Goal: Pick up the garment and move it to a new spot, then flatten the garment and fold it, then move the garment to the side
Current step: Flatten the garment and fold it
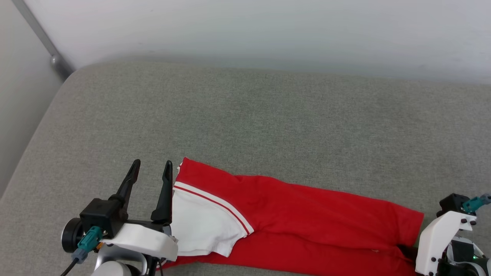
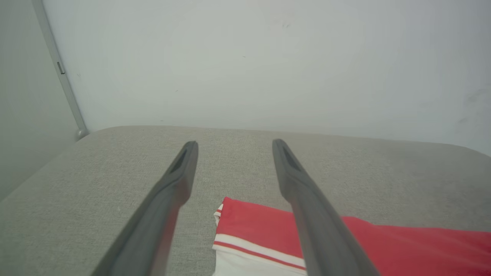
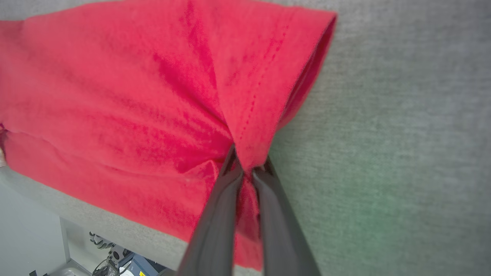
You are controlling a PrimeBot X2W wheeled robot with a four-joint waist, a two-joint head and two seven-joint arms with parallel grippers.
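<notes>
The garment (image 1: 307,214) lies along the near edge of a grey cushion (image 1: 268,115), drawn out into a long, narrow band from left to right. Its cloth is a soft, matte red knit with shallow creases. At the left end a white sleeve (image 1: 203,226) is folded over the red, edged with thin red-and-white stripes. The cushion has a coarse woven cover and a rounded far-left corner, and behind it stands a smooth pale wall (image 1: 268,30) with a thin metal pole (image 1: 42,38) at the left.

The left gripper (image 1: 152,164) hovers just left of the garment's left end. Its two long, tapered dark fingers are spread apart with nothing between them. In the left wrist view one finger crosses over the striped trim.

The right gripper (image 3: 248,165) is at the garment's right end. Its fingers are pressed together on a bunched fold of the hem, where a line of stitching runs, and the cloth puckers toward the pinch.
</notes>
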